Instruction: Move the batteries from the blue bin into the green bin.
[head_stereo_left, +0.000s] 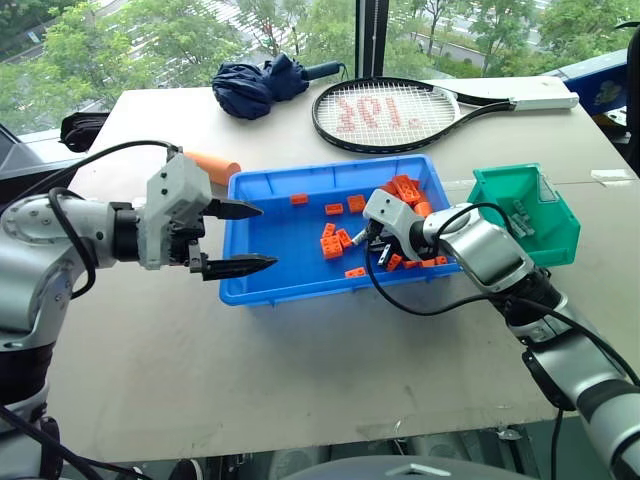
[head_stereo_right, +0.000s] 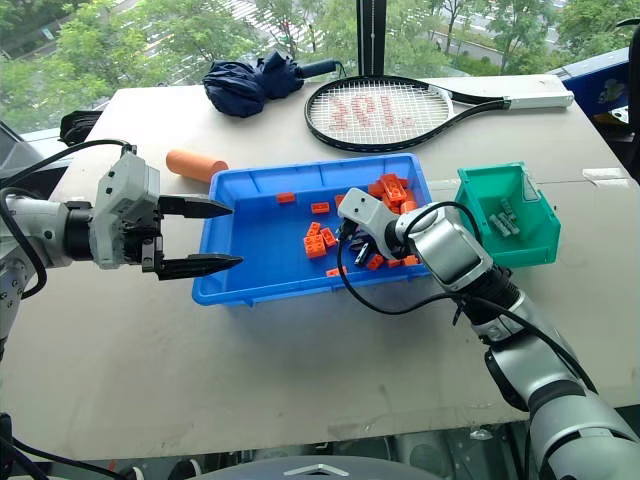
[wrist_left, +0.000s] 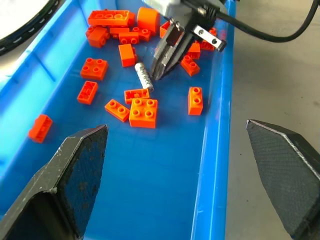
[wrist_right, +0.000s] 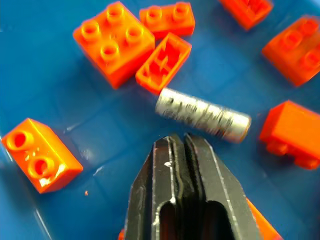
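Right tool (wrist_right: 186, 142) (empty) beside battery (wrist_right: 202, 115) in blue bin (head_stereo_left: 270, 285).

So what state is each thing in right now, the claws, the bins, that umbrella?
Left gripper: open, empty, at the blue bin's edge.
Right gripper: shut, empty, beside a battery.
Battery: lying loose among orange bricks.
Blue bin: holds bricks and that battery.
Green bin: holds several batteries.
Umbrella: folded.

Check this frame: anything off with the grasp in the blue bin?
Yes. The right gripper is shut with nothing between its fingers; the battery lies on the blue bin floor just beyond its tips, among orange bricks.
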